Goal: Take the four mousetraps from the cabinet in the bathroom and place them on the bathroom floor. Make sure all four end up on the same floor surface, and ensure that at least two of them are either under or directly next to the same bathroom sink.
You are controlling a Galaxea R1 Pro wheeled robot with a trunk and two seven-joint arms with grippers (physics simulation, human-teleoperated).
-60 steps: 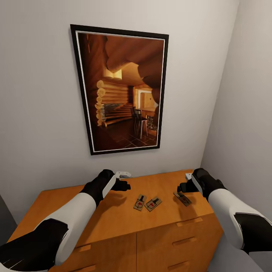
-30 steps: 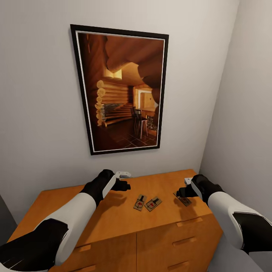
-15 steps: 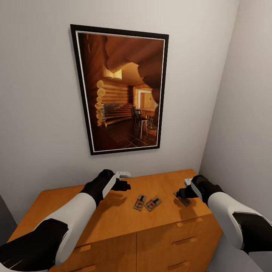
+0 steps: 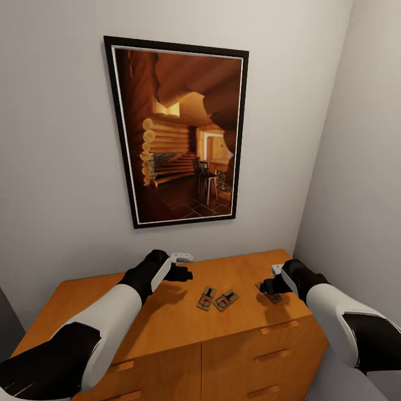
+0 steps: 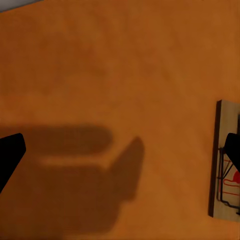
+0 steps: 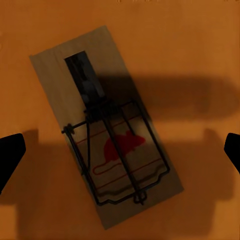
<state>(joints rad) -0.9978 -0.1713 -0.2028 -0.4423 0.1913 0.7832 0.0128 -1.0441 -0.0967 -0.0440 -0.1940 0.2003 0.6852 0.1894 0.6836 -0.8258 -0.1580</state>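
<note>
On the cabinet (image 4: 167, 323) top, two mousetraps (image 4: 217, 299) lay side by side near its middle, a third mousetrap (image 6: 105, 127) sat toward the right edge beneath the right end effector (image 4: 267, 287), its fingers spread. Left end effector (image 4: 181, 266) hung apart too, unobstructed. A framed picture (image 4: 178, 131) hung on the wall behind.

walls (image 4: 55, 139): pale grey, corner | framed cabin picture (image 4: 178, 133): hung centre

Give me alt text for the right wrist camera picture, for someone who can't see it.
A wooden mousetrap with a red mouse print and dark wire parts lies flat and diagonal on the orange-brown cabinet top. The right gripper is open, its black fingertips either side of the trap, not touching it.
</note>
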